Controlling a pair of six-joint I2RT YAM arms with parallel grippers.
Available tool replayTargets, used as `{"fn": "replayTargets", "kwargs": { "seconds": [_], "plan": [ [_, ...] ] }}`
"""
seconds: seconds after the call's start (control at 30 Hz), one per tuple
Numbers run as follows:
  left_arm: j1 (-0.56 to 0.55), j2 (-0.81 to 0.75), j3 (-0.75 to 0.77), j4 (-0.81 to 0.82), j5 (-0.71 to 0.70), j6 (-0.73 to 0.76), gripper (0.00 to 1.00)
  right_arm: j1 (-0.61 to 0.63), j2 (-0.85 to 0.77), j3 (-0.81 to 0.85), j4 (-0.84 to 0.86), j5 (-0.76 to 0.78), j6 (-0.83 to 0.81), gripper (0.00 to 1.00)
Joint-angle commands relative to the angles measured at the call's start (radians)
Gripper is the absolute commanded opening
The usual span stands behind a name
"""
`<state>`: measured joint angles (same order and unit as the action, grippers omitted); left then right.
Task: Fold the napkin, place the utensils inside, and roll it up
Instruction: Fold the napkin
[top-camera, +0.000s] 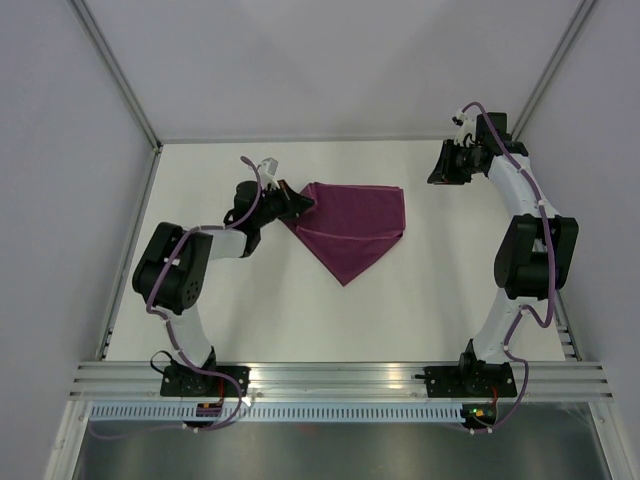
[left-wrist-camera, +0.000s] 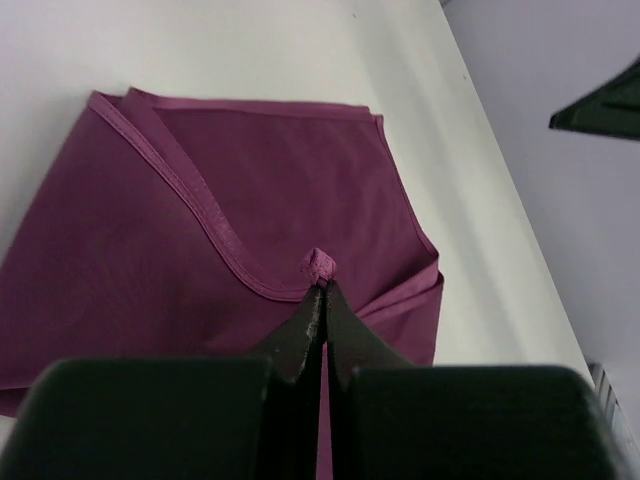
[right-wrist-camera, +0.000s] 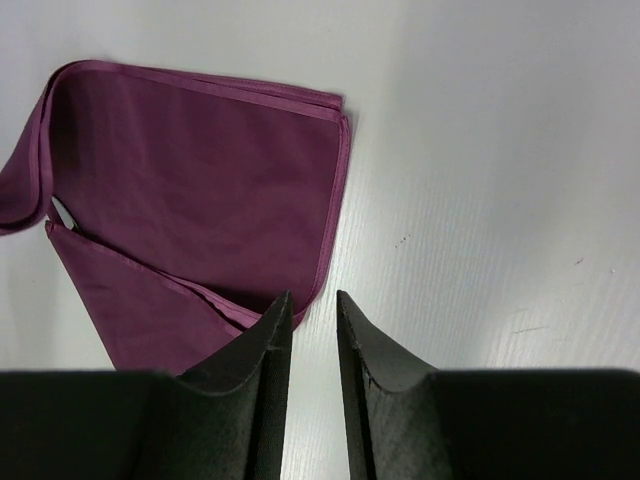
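Desk: a white desk (top-camera: 300, 320); both arm bases sit at its near edge.
Napkin: the purple napkin (top-camera: 352, 225) lies in the far half of the desk, about midway between the left and right edges. It is doubled into a rough triangle, with the long straight side toward the far edge and the point toward the near edge. The layers are not squared up, and the hems sit offset from one another in both wrist views.
Left claw: the left claw (left-wrist-camera: 322, 288) is clamped tight on the napkin's left end. A small nub of hem, the napkin corner (left-wrist-camera: 320, 264), pokes out past the tips. The cloth on that side looks lifted a little off the desk.
Right claw: the right claw (right-wrist-camera: 310, 300) sits toward the far right corner of the desk, apart from the napkin's right end. Its jaws stand a narrow gap apart with nothing between them.
Knife: a silvery end of it shows at the napkin's left end, under the lifted cloth.
Step in hand: judged to be the roll. The held corner is being wrapped over the knife, which is already in the napkin.
Next move calls for: carrying the pinched corner on over the knife. It should then be laid flat before release so the layers line up. The right claw could pin the right end to stop the cloth sliding.
Risk: the slick cloth may drag along whole rather than fold.
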<state>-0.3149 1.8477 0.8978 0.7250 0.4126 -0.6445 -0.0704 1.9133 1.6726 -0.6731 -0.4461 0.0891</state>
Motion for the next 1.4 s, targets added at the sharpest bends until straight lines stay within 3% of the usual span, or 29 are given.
{"fn": "replayTargets", "kwargs": {
  "seconds": [0.0, 0.5, 1.37],
  "plan": [
    [-0.038, -0.054, -0.039, 0.117, 0.071, 0.062, 0.02, 0.009, 0.0, 0.029, -0.005, 0.01, 0.0, 0.3],
    [-0.185, -0.015, -0.099, 0.172, 0.084, 0.092, 0.02, 0.023, 0.0, 0.024, -0.003, 0.026, -0.006, 0.29],
    [-0.274, 0.007, -0.152, 0.146, 0.186, 0.167, 0.02, 0.021, -0.008, 0.006, 0.0, 0.029, -0.011, 0.29]
  ]
}}
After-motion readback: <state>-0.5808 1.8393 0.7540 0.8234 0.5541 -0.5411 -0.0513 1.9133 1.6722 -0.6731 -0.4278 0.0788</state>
